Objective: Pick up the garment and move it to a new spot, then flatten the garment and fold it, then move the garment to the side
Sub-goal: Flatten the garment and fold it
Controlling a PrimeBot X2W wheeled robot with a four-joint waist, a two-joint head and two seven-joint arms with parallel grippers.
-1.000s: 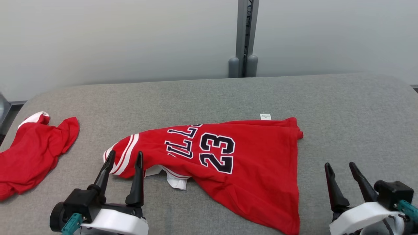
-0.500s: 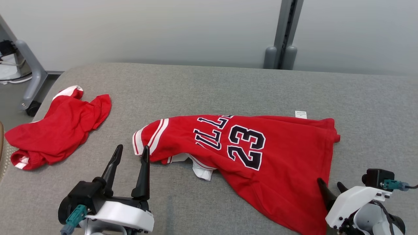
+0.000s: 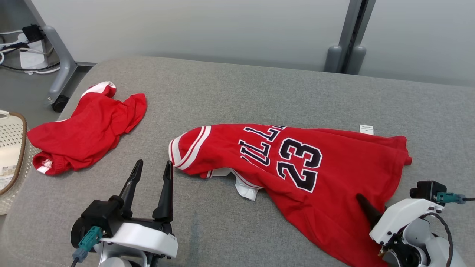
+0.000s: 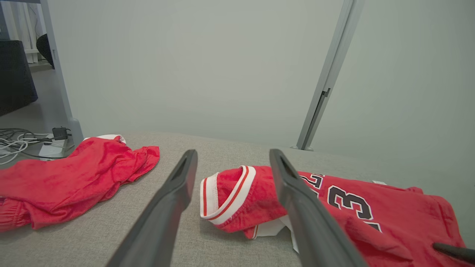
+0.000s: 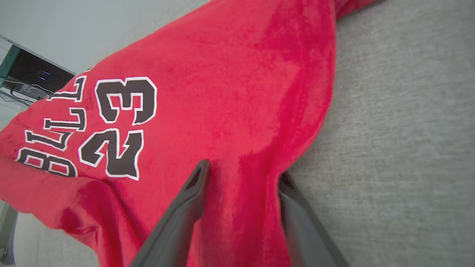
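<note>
Garment (image 3: 334, 167): a red knit jersey printed with black, white-edged letters and the number 23. It is spread crumpled across the middle and right of the grey fabric-covered table (image 3: 259, 92), reaching to the table's near edge.
Sleeve (image 3: 189, 148): a red sleeve end with a white band and 2 white stripes. It is pointed toward the table's left end, and a white inner part (image 3: 246, 189) is turned out on the near side.
Label (image 3: 366, 129): a small white tag is seen at the jersey's far edge, lying on the table.
Left gripper (image 3: 154, 163): it is held over the table's near left part, just short of the striped sleeve. Its 2 dark fingers are spread wide with nothing between them. In the left wrist view (image 4: 233, 154) the sleeve (image 4: 226, 193) is framed between the fingers.
Right gripper (image 3: 367, 205): it is set at the table's near right, low against the jersey's lower part. In the right wrist view (image 5: 243, 170) the fingers are parted. 1 finger is laid on the red cloth (image 5: 222, 92) and the other is placed at the cloth's edge against the table, so a strip of fabric lies between them. No pinch is seen.
Second garment (image 3: 89, 126): a plain red crumpled piece with a white trim is left at the table's left end, well apart from the jersey.
Basket (image 3: 18, 122): a white perforated tray with a brown rim is seen beyond the table's left end.
Post (image 3: 350, 37): a grey upright post is seen behind the table's far edge.
</note>
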